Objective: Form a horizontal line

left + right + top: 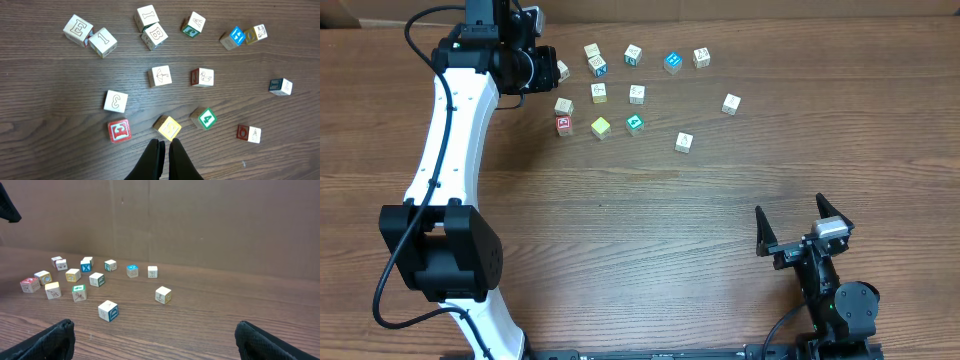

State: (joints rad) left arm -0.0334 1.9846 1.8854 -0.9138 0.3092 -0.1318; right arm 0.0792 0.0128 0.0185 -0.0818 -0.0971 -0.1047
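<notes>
overhead, lettered cubes (599, 92) scattered, bare table (620, 220)

count | lettered cubes (160, 76): 15 | robot arms (450, 130): 2 | wooden table (650, 230): 1

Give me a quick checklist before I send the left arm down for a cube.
1. Left gripper jaws open for a grasp: not ok, shut and empty.
2. Right gripper out of the way: ok, jaws open, far from the cubes.
3. Line formed: not ok; red cube and blue X cube sit in different rows.
4. Room around the red cube: probably ok; white cube and yellow cube lie beside it, not touching.
5. Left gripper's height above the table: well clear of the cubes.
</notes>
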